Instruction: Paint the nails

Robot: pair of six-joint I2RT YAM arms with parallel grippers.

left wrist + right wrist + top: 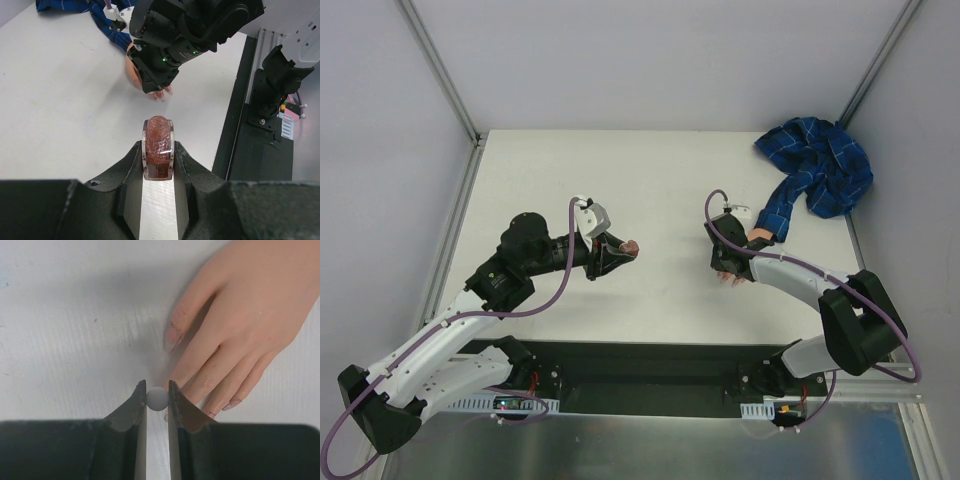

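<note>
Nails (171,338) toward front edge of table (620,318)

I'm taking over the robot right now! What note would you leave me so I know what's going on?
Left gripper: shut on the small reddish bottle, held apart from the fake hand.
Right gripper: shut on a small white knob, right by the fake hand's fingertips.
The fake hand lies flat on the table, with its plaid sleeve toward the far right corner.
Done: the thumb nail shows faint reddish streaks, with no full coat visible.
Left: the other nails look bare and need painting.
</note>
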